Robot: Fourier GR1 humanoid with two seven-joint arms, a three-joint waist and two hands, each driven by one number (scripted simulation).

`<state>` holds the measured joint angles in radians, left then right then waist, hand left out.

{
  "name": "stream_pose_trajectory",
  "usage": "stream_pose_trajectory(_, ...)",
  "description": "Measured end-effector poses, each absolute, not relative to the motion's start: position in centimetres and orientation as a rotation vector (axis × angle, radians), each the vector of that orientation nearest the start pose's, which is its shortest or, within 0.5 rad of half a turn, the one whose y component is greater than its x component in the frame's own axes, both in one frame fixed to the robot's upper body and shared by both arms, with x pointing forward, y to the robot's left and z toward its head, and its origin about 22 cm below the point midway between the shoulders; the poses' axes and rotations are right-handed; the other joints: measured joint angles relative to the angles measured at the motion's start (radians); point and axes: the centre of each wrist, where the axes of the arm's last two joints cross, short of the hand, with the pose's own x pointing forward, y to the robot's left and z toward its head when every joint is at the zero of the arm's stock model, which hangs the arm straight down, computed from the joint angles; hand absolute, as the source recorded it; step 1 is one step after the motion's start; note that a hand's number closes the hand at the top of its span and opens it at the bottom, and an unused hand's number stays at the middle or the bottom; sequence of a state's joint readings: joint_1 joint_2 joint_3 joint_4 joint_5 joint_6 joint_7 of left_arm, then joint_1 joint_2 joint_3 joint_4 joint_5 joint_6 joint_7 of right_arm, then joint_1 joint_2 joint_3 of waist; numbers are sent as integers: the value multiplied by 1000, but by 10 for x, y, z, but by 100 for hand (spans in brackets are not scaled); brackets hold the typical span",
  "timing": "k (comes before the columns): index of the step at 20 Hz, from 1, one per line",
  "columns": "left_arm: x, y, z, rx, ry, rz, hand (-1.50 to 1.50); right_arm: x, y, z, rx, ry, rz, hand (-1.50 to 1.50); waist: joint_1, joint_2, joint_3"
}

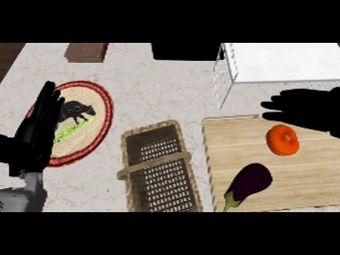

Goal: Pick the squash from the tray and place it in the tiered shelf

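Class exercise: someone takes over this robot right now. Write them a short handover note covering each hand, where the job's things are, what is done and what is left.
Left hand: open, fingers up, resting over the round plate.
Right hand: open, above the wooden tray, holding nothing.
Orange squash on the tray, beside an eggplant.
White tiered shelf stands behind the tray.
Wicker basket left of the tray.
Done: nothing grasped yet.
Left: grasp the squash, lift, place in the shelf.

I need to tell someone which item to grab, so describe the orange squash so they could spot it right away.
Find the wooden tray at the right of the marble counter, next to the wicker basket. Two vegetables lie on it. The squash is the round orange one at the tray's upper part, just under the right hand; the other, lower down, is a long dark purple eggplant.
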<state>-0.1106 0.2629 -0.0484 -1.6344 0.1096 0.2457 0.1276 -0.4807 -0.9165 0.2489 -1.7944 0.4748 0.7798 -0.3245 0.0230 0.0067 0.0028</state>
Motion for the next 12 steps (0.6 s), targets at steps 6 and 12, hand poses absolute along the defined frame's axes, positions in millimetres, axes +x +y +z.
stream_pose_trajectory(6,259,266,61,234,-1611,24,0,305,-299,185,-370,-1394,2044,-150,-6,-3,-2)
stream_pose_trajectory(12,255,272,62,241,-1610,29,0,325,-313,155,-359,-1402,2053,-150,-9,-4,-2)
